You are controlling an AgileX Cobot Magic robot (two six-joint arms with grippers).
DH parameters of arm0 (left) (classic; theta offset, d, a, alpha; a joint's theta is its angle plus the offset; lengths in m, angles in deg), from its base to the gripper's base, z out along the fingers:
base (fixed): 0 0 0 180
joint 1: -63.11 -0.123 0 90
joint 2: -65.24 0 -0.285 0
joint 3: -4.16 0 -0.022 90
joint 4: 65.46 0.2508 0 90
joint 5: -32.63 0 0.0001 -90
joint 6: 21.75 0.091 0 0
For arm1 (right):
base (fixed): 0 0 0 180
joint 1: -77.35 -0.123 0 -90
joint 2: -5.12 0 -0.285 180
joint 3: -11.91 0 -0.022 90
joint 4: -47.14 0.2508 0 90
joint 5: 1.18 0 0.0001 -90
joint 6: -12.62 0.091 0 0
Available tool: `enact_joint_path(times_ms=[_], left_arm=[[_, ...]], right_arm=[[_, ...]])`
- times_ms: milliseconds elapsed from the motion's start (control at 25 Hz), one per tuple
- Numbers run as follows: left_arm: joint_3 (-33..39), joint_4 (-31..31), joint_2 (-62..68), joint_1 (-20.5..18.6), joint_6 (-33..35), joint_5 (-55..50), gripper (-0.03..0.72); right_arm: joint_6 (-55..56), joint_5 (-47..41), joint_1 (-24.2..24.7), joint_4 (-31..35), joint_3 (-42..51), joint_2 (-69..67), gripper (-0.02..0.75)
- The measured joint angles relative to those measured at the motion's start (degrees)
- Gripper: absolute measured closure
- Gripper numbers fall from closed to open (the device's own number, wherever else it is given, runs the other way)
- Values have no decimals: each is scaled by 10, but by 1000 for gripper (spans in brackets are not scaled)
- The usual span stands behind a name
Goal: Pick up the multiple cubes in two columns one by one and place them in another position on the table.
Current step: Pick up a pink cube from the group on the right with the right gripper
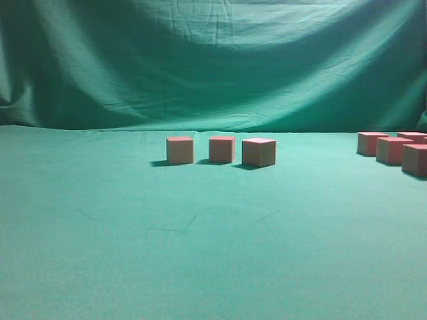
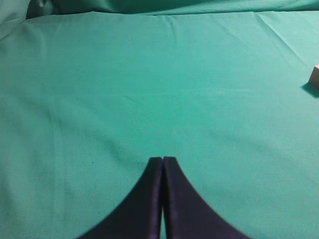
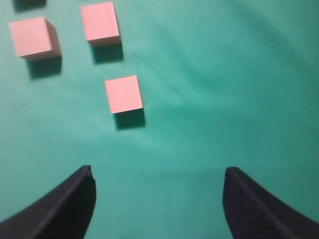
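With our right gripper (image 3: 158, 201) spread and empty, we centre it over the nearest reddish-pink solid cube (image 3: 123, 94) before descending, left gripper (image 2: 162, 160) pressed shut.

Three cubes (image 3: 123, 94) sit upper left on the table (image 3: 239, 99); the empty right gripper (image 3: 158, 199) spreads wide at the bottom.

A staged lab or studio set for robot trials, not a home or shop. The table (image 1: 200, 267) is draped edge to edge in smooth teal-green cloth, and a wrinkled green backdrop curtain (image 1: 213, 60) closes off everything behind it. Ahead of the right gripper (image 3: 158, 199), identical plain cubes (image 3: 123, 94) are the only props.
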Motion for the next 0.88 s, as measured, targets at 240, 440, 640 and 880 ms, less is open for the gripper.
enact_joint_path(times_ms=[240, 440, 640, 880], left_arm=[[0, 0, 0, 0, 0, 0, 688], [0, 0, 0, 0, 0, 0, 688], [0, 0, 0, 0, 0, 0, 688], [0, 0, 0, 0, 0, 0, 688]], right_arm=[[-50, 78, 25, 33, 4, -90, 245], [-100, 131, 25, 57, 4, -156, 245], [-135, 171, 25, 65, 4, -210, 245], [-146, 203, 25, 67, 4, -249, 245]])
